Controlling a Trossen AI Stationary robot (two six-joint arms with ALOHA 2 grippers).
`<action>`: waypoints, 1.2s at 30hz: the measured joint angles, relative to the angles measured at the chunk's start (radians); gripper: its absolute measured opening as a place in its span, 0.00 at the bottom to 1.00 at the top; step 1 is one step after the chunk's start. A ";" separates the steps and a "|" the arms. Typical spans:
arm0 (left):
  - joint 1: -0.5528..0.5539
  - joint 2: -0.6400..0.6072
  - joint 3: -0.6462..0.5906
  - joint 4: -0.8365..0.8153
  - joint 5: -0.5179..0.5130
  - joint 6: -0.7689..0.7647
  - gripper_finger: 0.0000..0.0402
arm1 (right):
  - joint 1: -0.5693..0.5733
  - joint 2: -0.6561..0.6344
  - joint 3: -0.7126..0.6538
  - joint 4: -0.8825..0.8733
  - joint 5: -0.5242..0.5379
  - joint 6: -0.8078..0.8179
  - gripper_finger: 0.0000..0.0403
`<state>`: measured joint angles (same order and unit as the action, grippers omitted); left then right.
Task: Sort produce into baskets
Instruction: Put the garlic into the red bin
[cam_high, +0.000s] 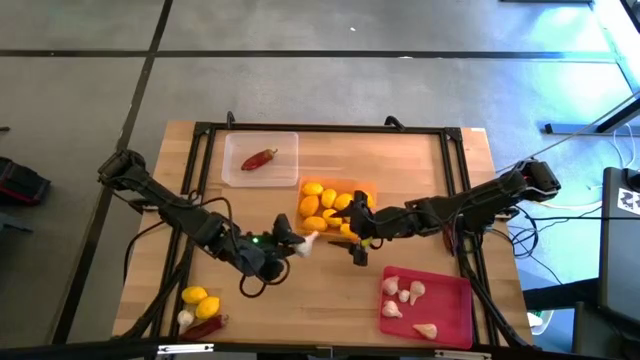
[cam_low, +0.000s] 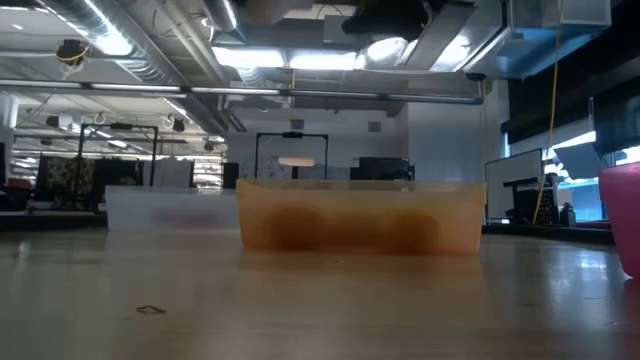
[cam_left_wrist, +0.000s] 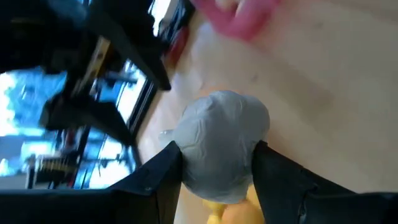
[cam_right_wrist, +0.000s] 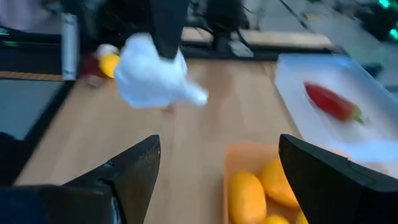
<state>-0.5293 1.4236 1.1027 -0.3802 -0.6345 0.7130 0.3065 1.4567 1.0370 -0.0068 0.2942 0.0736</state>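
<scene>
White garlic sits clamped in the left gripper, arm stretched high over the table. Right gripper hovers beside the orange tray, jaws wide apart.

Yellow lemons in orange tray, whitish garlic in red-pink tray

the left gripper holds a garlic bulb just beside the lemon tray, facing the right gripper

- Bare worktop open between leftover produce pile and red-pink tray.
- Right gripper blocks beside orange tray.
</scene>
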 joint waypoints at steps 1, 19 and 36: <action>0.000 0.004 0.000 0.019 0.018 0.015 0.42 | 0.000 0.000 0.000 0.023 -0.030 -0.016 0.79; 0.001 0.034 0.000 0.145 0.093 0.179 0.42 | -0.008 0.076 -0.001 0.227 -0.324 -0.084 0.50; 0.001 0.034 0.000 0.156 0.091 0.178 0.42 | -0.008 0.076 -0.001 0.223 -0.302 -0.106 0.33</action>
<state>-0.5282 1.4578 1.1023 -0.2242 -0.5431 0.8913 0.2985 1.5322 1.0363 0.2161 -0.0078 -0.0322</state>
